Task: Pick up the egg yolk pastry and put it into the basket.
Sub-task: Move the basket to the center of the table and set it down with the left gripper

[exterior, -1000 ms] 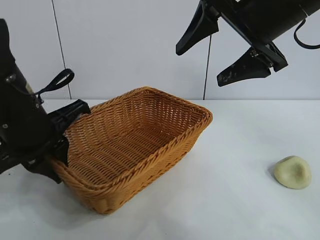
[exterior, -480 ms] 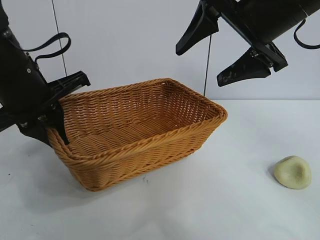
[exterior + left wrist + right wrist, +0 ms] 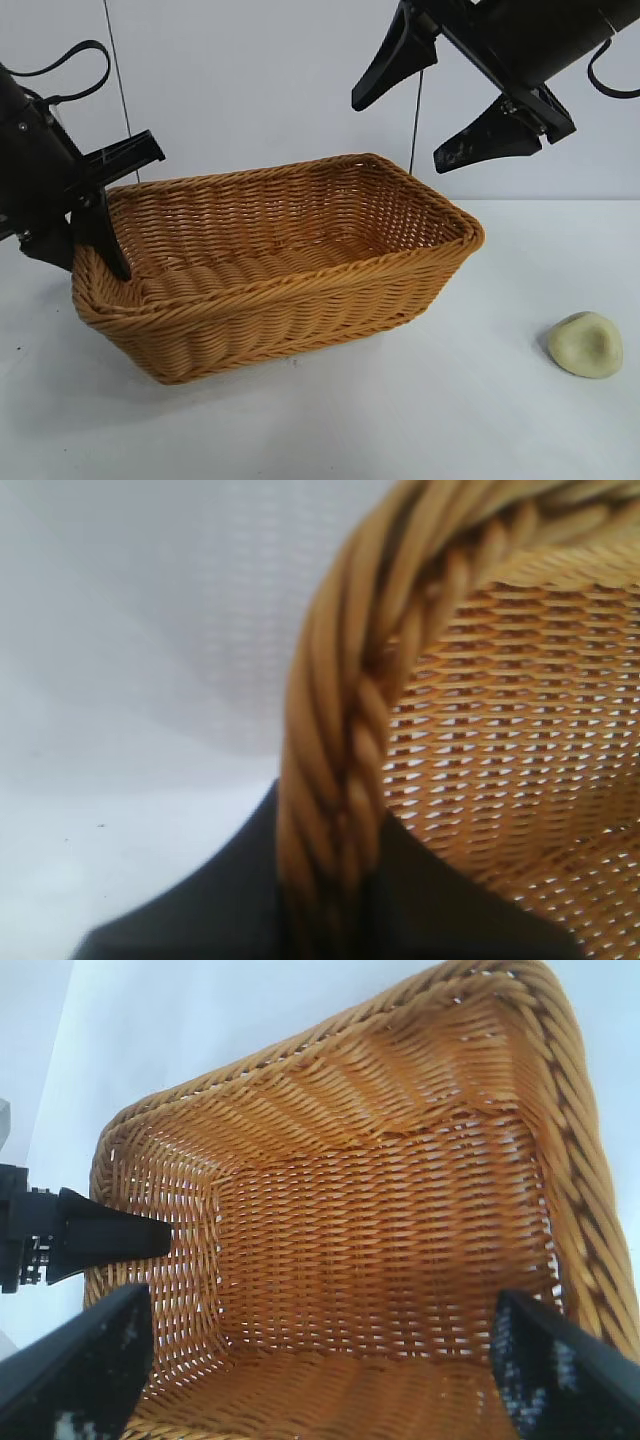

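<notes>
A: Now the left tool [image 3: 95, 215] is clamped on the basket [image 3: 300, 290] rim, lifting that end.
B: Slide gently, stop short of the egg yolk pastry [image 3: 586, 344] lying well right on the surface [image 3: 450, 420].
A: Basket's empty; right tool [image 3: 430, 95] hangs spread wide above.

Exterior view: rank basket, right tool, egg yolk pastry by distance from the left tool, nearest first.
1. The basket: the left tool is shut on the rim at its left end.
2. The right tool: open, raised above the basket's right end.
3. The egg yolk pastry: on the table at far right, apart from the basket.
</notes>
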Robot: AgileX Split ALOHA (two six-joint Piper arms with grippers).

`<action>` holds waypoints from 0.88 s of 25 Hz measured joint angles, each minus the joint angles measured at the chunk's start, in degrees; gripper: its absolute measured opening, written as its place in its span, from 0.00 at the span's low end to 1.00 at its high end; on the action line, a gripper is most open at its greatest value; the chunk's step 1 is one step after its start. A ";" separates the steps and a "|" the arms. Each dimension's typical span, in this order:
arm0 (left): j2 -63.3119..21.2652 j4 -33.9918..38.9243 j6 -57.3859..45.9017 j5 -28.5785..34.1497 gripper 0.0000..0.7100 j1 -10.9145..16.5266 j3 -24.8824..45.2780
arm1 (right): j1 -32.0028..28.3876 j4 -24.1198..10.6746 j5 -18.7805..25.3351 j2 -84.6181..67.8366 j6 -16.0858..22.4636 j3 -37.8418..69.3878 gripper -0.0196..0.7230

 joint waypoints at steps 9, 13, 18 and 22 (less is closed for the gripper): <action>5.19 1.05 6.89 -0.59 0.13 0.02 -2.84 | 0.00 0.00 0.06 0.00 0.05 0.00 0.91; 7.46 1.00 7.64 -0.90 0.13 0.07 -2.84 | 0.00 0.00 0.06 0.00 0.38 0.00 0.91; 7.81 1.00 7.87 -2.25 0.13 0.07 -3.07 | 0.00 0.00 0.06 0.00 0.38 0.00 0.91; 7.87 0.71 8.22 -2.28 0.21 0.07 -3.07 | 0.00 0.00 0.06 0.00 0.38 0.00 0.91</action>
